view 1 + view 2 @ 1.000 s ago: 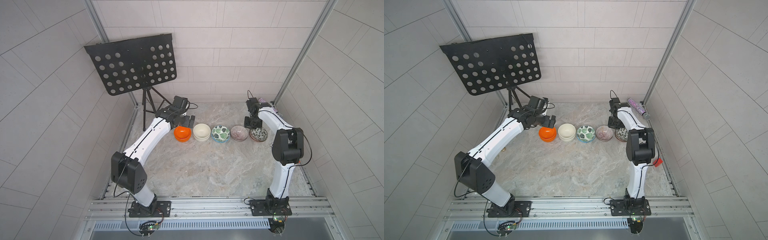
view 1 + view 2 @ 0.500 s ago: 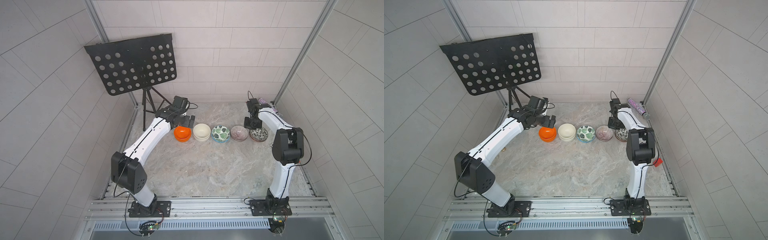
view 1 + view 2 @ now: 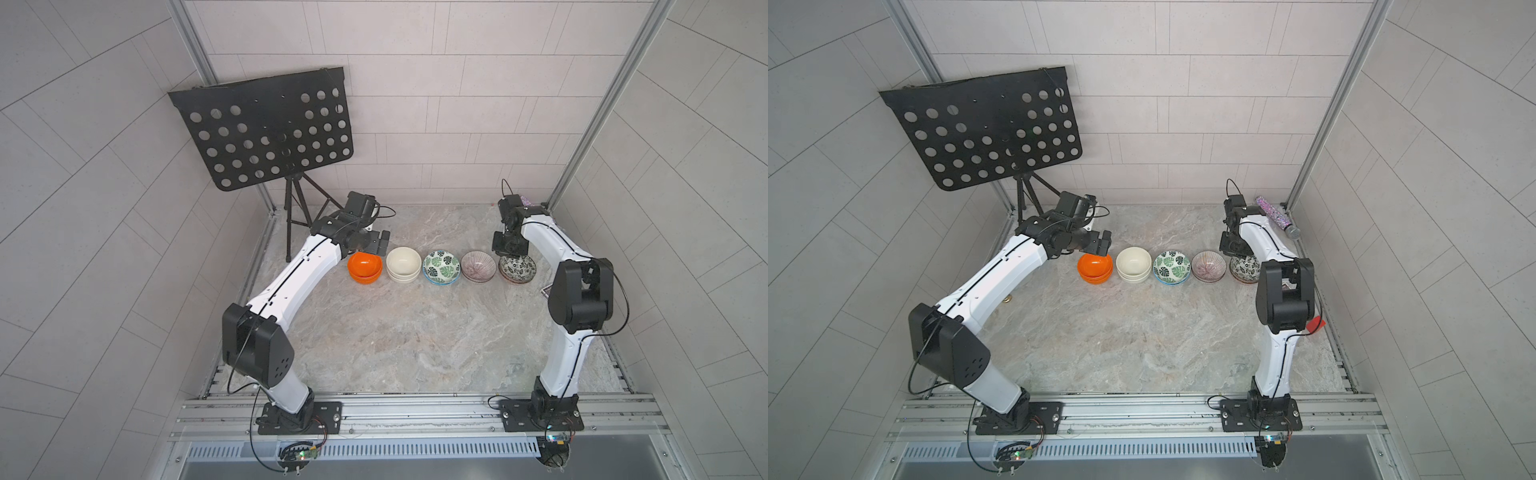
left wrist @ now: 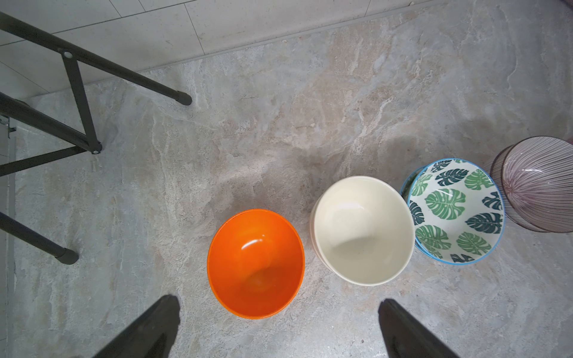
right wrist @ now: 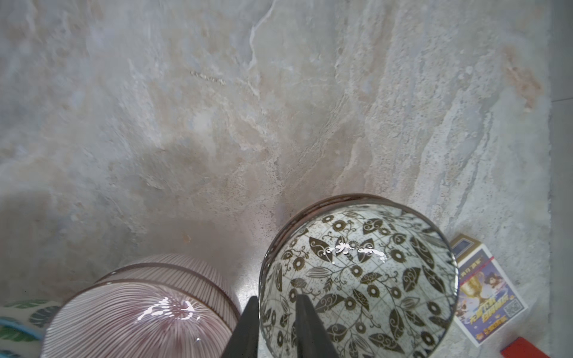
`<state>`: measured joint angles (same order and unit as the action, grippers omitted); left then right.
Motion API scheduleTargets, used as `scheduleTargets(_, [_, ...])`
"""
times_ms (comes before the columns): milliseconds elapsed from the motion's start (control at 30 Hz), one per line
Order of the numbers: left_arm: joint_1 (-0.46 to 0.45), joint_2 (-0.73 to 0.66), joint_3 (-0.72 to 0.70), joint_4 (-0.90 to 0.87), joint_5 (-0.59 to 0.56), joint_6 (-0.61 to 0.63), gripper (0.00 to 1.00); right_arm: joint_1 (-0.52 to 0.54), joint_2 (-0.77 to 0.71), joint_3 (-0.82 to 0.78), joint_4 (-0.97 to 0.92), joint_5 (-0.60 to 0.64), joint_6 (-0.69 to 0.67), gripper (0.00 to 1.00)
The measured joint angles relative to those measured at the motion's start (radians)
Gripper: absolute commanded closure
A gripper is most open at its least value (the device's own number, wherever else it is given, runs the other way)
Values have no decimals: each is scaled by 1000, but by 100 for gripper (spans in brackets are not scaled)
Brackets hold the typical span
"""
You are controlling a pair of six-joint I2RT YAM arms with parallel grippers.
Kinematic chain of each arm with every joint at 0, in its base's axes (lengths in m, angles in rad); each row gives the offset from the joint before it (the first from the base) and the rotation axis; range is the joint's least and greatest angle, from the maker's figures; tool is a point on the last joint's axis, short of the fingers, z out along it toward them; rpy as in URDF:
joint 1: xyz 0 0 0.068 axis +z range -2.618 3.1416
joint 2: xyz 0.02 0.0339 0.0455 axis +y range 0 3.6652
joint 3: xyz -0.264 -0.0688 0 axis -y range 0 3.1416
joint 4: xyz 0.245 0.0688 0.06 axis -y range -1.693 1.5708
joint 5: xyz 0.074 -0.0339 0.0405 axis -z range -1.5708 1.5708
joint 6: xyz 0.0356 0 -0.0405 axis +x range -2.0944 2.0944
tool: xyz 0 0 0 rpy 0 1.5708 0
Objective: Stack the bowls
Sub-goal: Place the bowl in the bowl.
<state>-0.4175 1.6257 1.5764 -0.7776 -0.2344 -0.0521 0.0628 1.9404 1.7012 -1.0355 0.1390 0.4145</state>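
At the right gripper: parted narrowly, astride the upper rim of the dark leaf-patterned pair, one finger inside, one outside, not clamped. Stacked at the right end of a row on the bench. Just beside it, the purple striped pair. At the left gripper: spread wide, empty, above the orange pair at the row's other end. Next along, the cream pair, then the green-leaf pair, mid-row.
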Motion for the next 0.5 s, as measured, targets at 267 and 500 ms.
scheduleTargets(267, [4,0,5,1,-33,0,0,-38,-238,-92,107,-46,-19,42])
scheduleTargets(500, [66,-32,-19,21,-25,-8,0,-107,-498,-294,294,-124,-41,0])
